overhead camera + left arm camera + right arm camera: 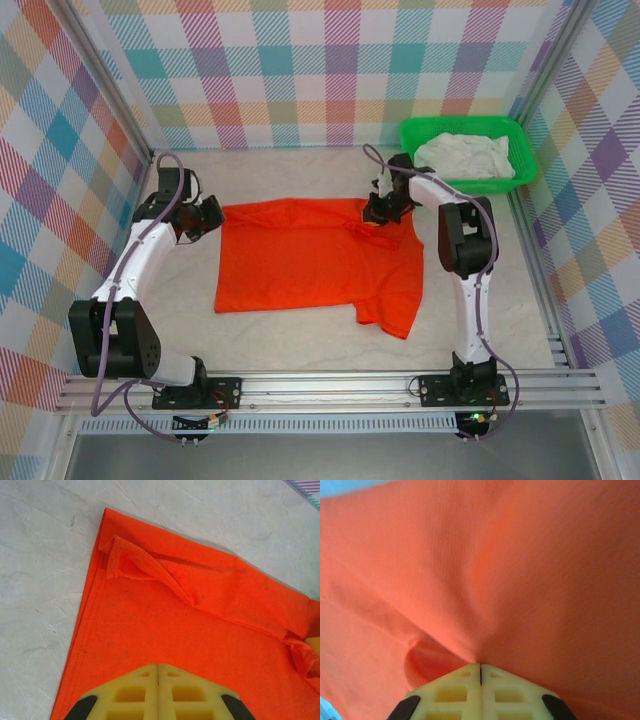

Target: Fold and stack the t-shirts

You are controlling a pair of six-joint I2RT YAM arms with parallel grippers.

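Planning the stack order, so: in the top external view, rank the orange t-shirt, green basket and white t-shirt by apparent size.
1. orange t-shirt
2. green basket
3. white t-shirt, bunched up inside the basket

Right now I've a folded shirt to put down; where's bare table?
Bare: the strip between the orange t-shirt and the front rail, and the far strip left of the green basket. Crowded along the shirt's far edge by the left gripper and right gripper.
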